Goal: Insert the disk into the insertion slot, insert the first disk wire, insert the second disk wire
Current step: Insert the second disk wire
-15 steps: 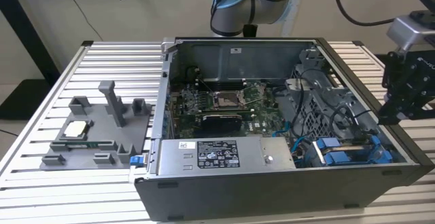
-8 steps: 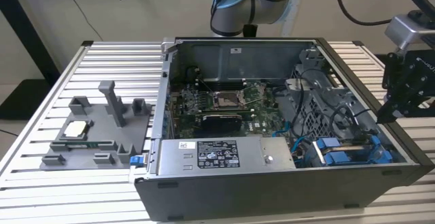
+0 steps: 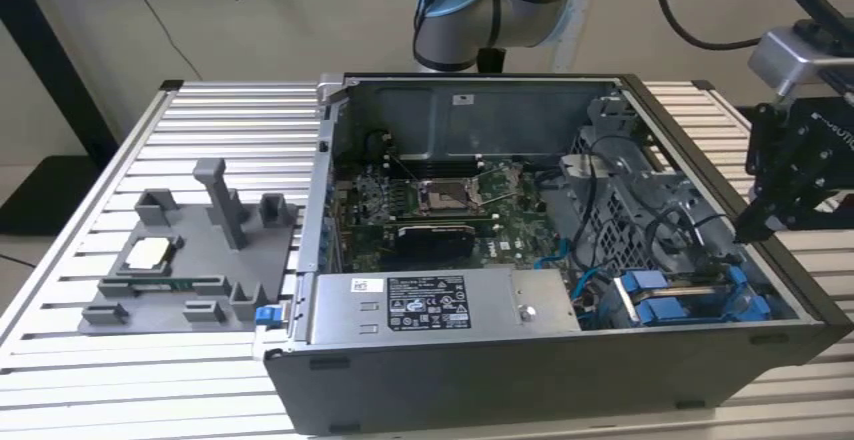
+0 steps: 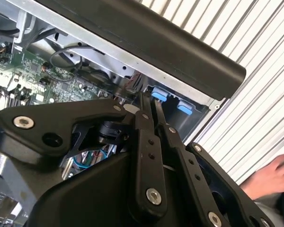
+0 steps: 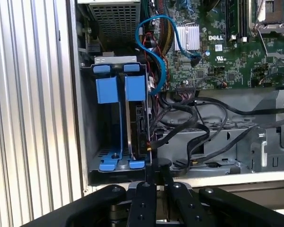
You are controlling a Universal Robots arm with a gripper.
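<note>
Blue-railed silver-grey rectangular disk seen seated upright in dark grey perforated metal cage slot. Black claw held near cage, apart from disk, fingers nearly closed, likely pinching something thin.

Place: a robotics lab or test cell.
Worktop: a ribbed aluminium worktop built of slotted profiles.
Robot: a jointed industrial arm rises at the far side in the exterior view and carries a black tool.
Workpiece: an open computer case lies flat with its motherboard bared.
Fixture: a grey holder plate with posts and pockets lies beside the case.
Surroundings: black cables hang before a plain pale wall, and a person's hand is over the ribbed surface.
</note>
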